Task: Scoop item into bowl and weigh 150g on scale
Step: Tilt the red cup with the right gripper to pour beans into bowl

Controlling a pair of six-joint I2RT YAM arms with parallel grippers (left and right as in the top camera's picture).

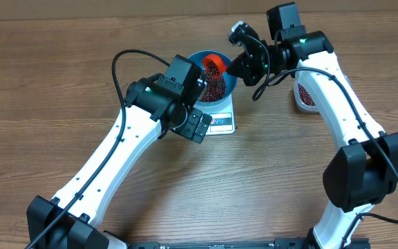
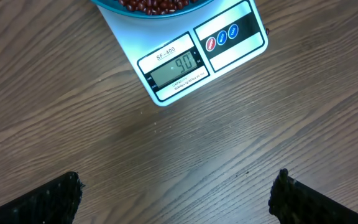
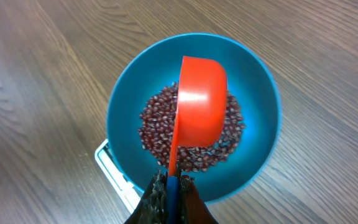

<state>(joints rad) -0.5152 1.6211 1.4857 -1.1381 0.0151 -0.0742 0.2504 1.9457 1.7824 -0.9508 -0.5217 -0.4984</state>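
Left pincer (image 2: pixel 178 183): wide apart, empty, hovering over bare surface (image 2: pixel 104 137) near scale.
Scale (image 2: pixel 197 56): on surface, display reads 90, bowl on top.
Bowl (image 3: pixel 260 93): blue, beans (image 3: pixel 157 127) heaped in its bottom.
Scoop (image 3: pixel 201 99): orange, above beans.
Right pincer (image 3: pixel 173 193): clamped on scoop handle.
Tub (image 1: pixel 300 104): far right, beans inside.

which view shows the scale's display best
Left wrist: the scale's display faces the camera, large and sharp, digits readable. Overhead shows the scale small, its display unreadable. Right wrist shows only a white corner under the blue bowl.
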